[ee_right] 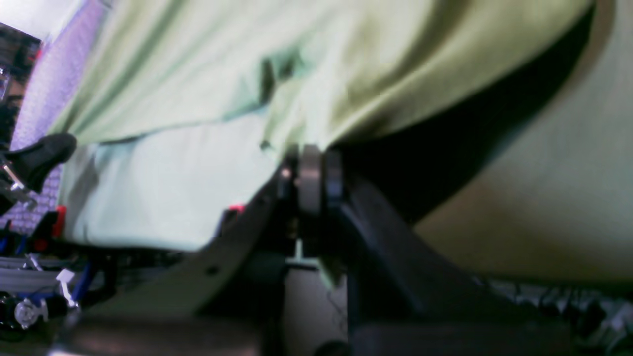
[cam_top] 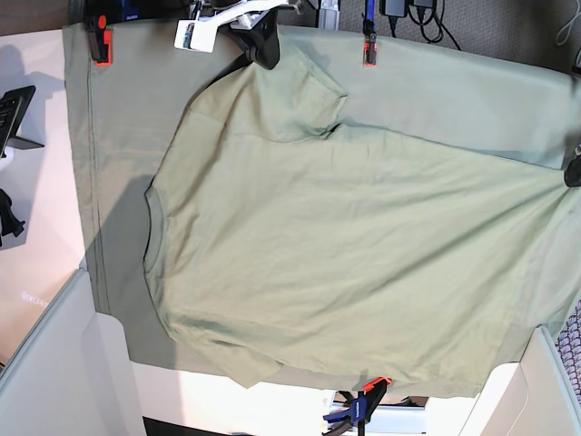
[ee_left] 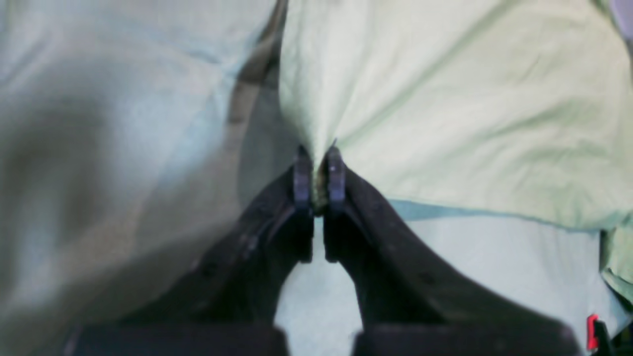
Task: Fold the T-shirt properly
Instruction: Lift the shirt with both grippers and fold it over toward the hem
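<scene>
While orange clamps [cam_top: 100, 47] pin the tablecloth [cam_top: 118, 136] along the counter's edges, the T-shirt [cam_top: 345, 254] lies spread across it. Left gripper [ee_left: 316, 173] and right gripper [ee_right: 309, 173] each pinch T-shirt fabric.

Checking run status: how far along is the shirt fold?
Done: no fold visible; the T-shirt looks spread across the tablecloth. In hand: left gripper and right gripper are each shut on T-shirt fabric, lifting it. Left: every fold.
</scene>
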### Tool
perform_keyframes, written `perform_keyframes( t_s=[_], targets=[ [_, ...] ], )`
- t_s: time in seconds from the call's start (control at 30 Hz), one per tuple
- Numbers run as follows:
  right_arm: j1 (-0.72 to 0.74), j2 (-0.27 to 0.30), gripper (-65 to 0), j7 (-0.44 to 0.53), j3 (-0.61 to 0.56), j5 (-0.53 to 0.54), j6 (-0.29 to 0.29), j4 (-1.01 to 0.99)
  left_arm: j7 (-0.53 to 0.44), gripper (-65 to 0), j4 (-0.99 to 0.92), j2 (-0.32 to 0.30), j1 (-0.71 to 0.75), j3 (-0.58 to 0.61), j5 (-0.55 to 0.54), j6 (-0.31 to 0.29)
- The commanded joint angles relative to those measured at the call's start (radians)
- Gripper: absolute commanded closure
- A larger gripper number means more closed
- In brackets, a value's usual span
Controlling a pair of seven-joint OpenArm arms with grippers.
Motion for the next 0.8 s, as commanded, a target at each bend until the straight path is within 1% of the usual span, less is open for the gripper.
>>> perform_keyframes(
  t_s=[0.0,0.1,0.17,0.27,0.33,0.4,0.57,0.67,0.77],
  targets=[
    [0.004,-0.003,0.0,0.020,-0.002,0.013,0.014,0.031,-0.018,0.0,0.014,-0.027,-0.009,-0.011,-0.018,-0.020],
    [0.042,-0.003,0.0,0.020,0.005,0.012,0.014,0.061,-0.044,0.0,0.014,-0.028,-0.021,-0.011,-0.016,-0.020],
    [0.085,-0.003,0.0,0.020,0.024,0.012,0.014,0.067,-0.045,0.0,0.014,-0.028,-0.042,-0.011,-0.012,-0.020],
    [0.175,-0.003,0.0,0.020,0.066,0.013,0.014,0.066,-0.071,0.0,0.014,-0.027,-0.083,-0.008,0.002,-0.020],
    [0.243,-0.003,0.0,0.020,0.093,0.012,0.014,0.062,-0.105,0.0,0.014,-0.027,-0.121,0.007,0.036,-0.020],
    [0.314,-0.003,0.0,0.020,0.111,0.005,0.014,0.048,-0.144,0.0,0.014,-0.025,-0.167,0.047,0.083,-0.020],
    [0.491,-0.003,0.0,0.020,0.116,-0.074,0.014,-0.036,-0.242,0.0,-0.004,-0.018,-0.315,0.187,0.249,-0.020],
    [0.599,-0.002,0.0,0.021,0.116,-0.127,0.014,-0.134,-0.262,0.0,-0.058,-0.019,-0.410,0.257,0.297,-0.020],
    [0.698,0.006,0.0,0.021,0.115,-0.150,0.015,-0.241,-0.291,0.0,-0.147,-0.017,-0.496,0.317,0.339,-0.020]
  ],
)
